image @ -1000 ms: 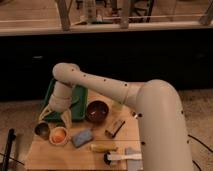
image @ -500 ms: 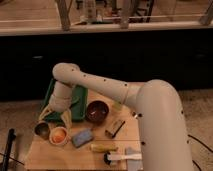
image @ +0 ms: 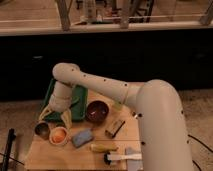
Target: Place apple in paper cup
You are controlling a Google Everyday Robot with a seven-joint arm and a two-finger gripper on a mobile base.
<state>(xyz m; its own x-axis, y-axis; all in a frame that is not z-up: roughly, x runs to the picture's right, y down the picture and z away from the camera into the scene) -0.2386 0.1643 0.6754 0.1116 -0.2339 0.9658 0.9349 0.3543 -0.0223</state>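
Observation:
The orange-red apple (image: pixel 58 134) sits inside the pale paper cup (image: pixel 58 141) near the left front of the wooden table. My gripper (image: pixel 55 118) hangs just above the cup, at the end of the pale arm that reaches in from the right. Its two cream fingers (image: pixel 45 114) are spread apart on either side above the cup, holding nothing. The apple is apart from the fingers.
A small dark metallic cup (image: pixel 42 130) stands just left of the paper cup. A dark red bowl (image: pixel 97 111), a green tray (image: pixel 78 102), a blue sponge (image: pixel 82 137), a brown bar (image: pixel 116 128), a yellow banana-like item (image: pixel 102 147) and a white brush (image: pixel 123 157) share the table (image: pixel 50 156).

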